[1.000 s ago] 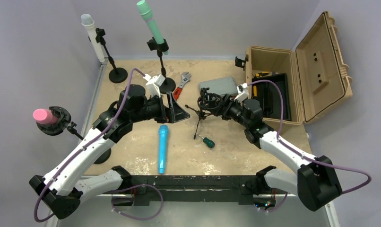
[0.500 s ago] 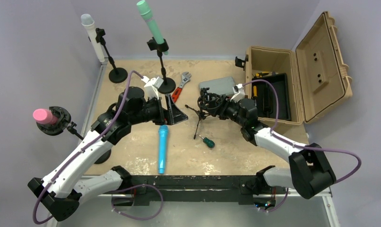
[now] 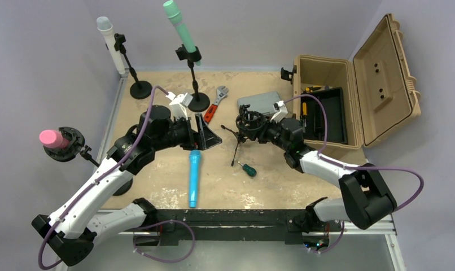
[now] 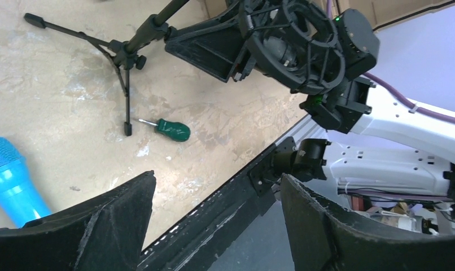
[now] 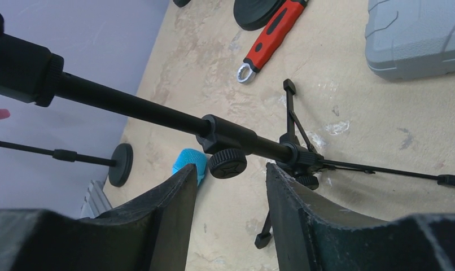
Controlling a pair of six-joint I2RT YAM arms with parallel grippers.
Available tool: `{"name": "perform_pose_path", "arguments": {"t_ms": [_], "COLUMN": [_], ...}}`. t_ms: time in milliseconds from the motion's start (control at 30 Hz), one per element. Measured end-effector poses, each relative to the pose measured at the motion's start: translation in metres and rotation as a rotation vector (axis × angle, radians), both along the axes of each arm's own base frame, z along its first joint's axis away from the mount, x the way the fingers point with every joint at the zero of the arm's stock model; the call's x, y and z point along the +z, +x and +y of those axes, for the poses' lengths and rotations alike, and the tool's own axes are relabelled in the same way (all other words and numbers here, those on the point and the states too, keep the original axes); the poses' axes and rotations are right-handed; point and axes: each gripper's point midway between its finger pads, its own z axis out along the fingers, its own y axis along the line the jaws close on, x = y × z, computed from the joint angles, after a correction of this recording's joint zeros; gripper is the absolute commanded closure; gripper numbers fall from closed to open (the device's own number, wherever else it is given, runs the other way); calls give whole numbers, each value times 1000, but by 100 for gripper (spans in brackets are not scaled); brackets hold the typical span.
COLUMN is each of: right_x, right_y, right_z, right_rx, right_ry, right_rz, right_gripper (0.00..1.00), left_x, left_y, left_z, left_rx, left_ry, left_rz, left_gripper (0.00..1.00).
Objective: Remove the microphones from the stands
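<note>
A blue microphone (image 3: 194,178) lies flat on the table, out of any stand; its head shows in the left wrist view (image 4: 8,180) and the right wrist view (image 5: 188,161). A black tripod stand with an empty shock mount (image 3: 249,119) stands tilted at mid-table. My left gripper (image 3: 213,135) is open and empty, just left of the stand and above the microphone's head (image 4: 218,178). My right gripper (image 3: 253,131) is open beside the shock mount; the stand's pole (image 5: 157,116) crosses just beyond its fingertips (image 5: 231,166).
A green microphone (image 3: 180,28), a white one (image 3: 111,42) and a pink one (image 3: 55,138) sit in other stands at back and left. A red wrench (image 3: 215,101), grey case (image 3: 262,101), green screwdriver (image 3: 248,168) and open tan toolbox (image 3: 349,96) are nearby.
My right arm's elbow has swung left while its gripper stays by the shock mount. My left gripper has drawn back slightly to the left. The microphone has not moved.
</note>
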Motion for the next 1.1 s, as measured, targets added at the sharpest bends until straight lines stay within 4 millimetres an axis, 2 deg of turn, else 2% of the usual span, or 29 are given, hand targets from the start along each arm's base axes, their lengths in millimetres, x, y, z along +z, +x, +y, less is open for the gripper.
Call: {"name": "perform_pose_path", "arguments": {"t_ms": [233,267,367,567,667,800,1033,1100], "right_x": [3,4,3,3,3,3,1,2], "right_y": [7,8,8,5,-4,-14,-12,-12], "right_z": [3,4,8,24,39,59,58,57], "right_rx": [5,9,20,52,81,81,16,10], "right_ry": [-12,-14,-28,-62,-88,-163,-289,-324], "right_rz": [-31,-39,-58,-108,-143,-202,-299,-328], "right_gripper": [74,78,99,100,100,100,100,94], "left_x": [-16,-17,-20,-36,-58,-80,-73,-68], "left_y": [-2,-3,-4,2,6,8,9,9], "left_z": [19,22,30,36,40,46,55,58], "left_rx": [71,81,114,157,186,222,281,294], "left_ry": [32,32,36,59,92,127,99,87], "left_rz": [-25,-32,-50,-55,-38,-11,-45,-56], "left_gripper": [22,22,22,23,28,30,30,30]}}
